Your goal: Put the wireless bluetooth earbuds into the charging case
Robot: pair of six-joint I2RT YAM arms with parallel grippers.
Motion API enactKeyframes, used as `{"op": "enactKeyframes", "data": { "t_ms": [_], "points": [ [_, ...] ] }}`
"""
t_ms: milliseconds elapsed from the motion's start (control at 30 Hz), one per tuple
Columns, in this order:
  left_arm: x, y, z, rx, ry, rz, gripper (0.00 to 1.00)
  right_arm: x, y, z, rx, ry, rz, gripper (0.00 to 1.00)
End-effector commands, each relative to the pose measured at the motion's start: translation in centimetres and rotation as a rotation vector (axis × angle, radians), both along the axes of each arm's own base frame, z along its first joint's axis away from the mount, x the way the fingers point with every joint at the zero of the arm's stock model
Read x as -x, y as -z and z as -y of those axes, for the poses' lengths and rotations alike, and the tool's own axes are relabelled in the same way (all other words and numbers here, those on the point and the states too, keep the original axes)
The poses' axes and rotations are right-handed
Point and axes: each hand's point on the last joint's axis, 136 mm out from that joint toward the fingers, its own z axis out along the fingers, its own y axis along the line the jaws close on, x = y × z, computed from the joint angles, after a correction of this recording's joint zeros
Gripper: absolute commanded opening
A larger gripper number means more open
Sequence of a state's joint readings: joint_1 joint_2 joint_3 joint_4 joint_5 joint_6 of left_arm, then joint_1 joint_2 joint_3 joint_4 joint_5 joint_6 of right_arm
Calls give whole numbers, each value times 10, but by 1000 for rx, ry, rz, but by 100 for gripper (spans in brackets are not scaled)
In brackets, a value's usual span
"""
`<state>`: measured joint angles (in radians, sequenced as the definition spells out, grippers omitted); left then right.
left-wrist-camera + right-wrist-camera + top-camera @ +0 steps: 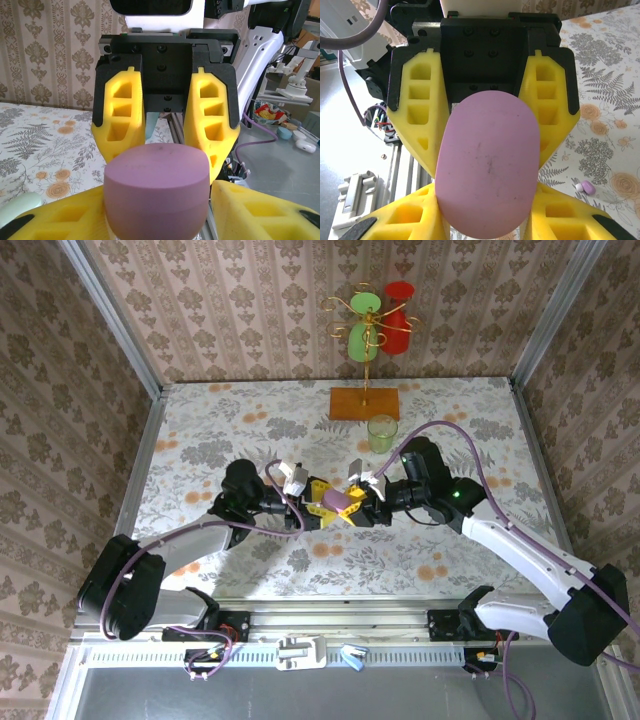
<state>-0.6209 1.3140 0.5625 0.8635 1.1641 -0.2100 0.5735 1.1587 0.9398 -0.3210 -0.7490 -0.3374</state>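
Earbuds counted: one. A single wireless bluetooth earbud [585,187], whitish with a mauve end, lies on the floral surface [220,430]. It is off to one side of the right gripper [487,220], apart from its fingers and outside the charging case.

Charging cases counted: one. The mauve charging case [490,180] is a smooth, rounded pebble shape. It is held clear of the surface, between the two grippers where they meet nose to nose.

Grippers counted: two, only the right one clamped on that case. The right gripper has a yellow finger against each flank of the case's near end. The left gripper [156,220] is still closing around the opposite end. Two yellow fingers in all bear on the case.

Other items: one pale green rounded object [17,207] rests on the surface beside the left gripper; what it is cannot be told. Beyond both grippers, further along the surface, stands one translucent green cup [381,432]. Behind it is one wooden-based stand [365,402] hung with green and red pieces.
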Motion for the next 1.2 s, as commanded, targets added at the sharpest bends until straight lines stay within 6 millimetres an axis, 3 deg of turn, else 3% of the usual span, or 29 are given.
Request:
{"op": "enactKeyframes", "data": {
  "t_ms": [0,133,333,433,600,867,1167],
  "points": [
    [3,-5,1,11,34,9,50,-1,-7,0,-4,-8,0,31],
    [4,-3,3,7,45,0,42,-2,-5,0,-2,-4,3,31],
    [4,-2,3,8,41,5,41,-2,-9,1,-12,6,30,31],
    [3,-2,3,8,41,6,34,-4,-8,2,-13,17,35,33],
    [5,-4,2,15,41,18,22,-7,-9,2,-30,39,34,49],
    [3,-3,0,17,34,27,19,-10,-10,8,-38,79,30,67],
    [8,-5,-2,36,51,60,18,-29,-12,16,-54,190,-3,68]
  ]
}}
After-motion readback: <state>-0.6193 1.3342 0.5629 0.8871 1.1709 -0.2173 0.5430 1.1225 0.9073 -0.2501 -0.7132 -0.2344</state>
